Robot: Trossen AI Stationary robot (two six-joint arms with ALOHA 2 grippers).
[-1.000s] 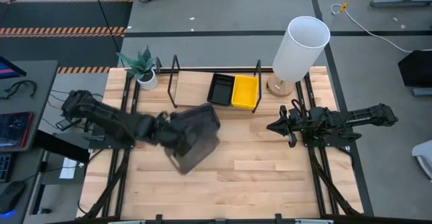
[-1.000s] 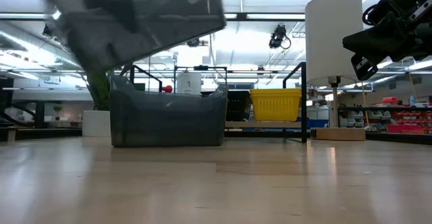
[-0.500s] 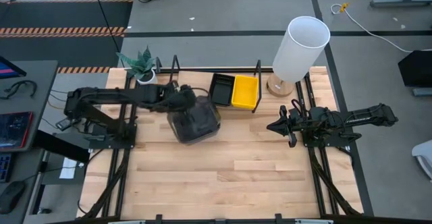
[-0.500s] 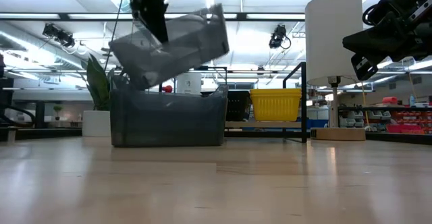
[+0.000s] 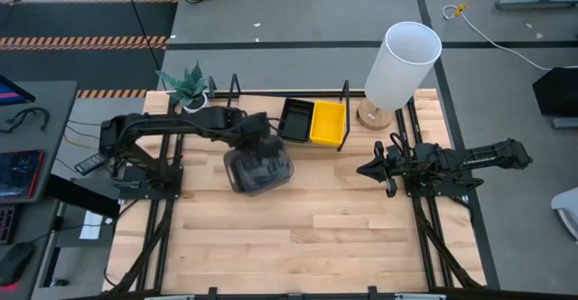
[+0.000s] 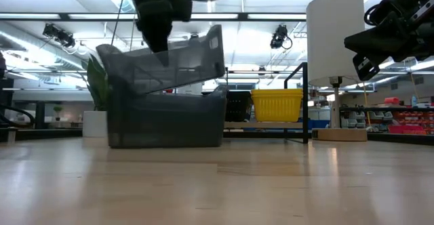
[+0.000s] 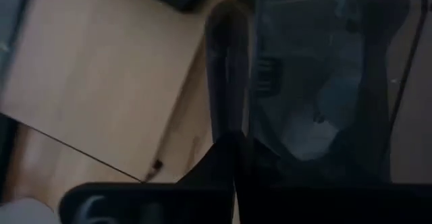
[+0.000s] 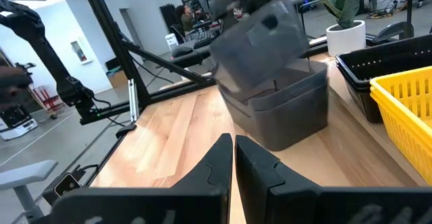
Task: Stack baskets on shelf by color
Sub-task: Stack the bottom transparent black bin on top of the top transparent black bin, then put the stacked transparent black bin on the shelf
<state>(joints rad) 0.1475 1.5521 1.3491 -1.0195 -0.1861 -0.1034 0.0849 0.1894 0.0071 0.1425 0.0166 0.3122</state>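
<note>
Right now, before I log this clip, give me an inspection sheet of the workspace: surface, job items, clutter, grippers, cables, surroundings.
Surface: light wood tabletop, front half bare.
Job's things: held dark grey basket, tilted, partly inside a second grey basket on the table; black basket and yellow basket side by side on the shelf.
Clutter: white lamp; potted plant.
Grippers: left gripper shut on the held basket's wall; right gripper shut, empty, waiting at the right side.
Cables: white cable on the floor beyond the table.
Surroundings: grey floor, striped floor tape, side desk at left.
</note>
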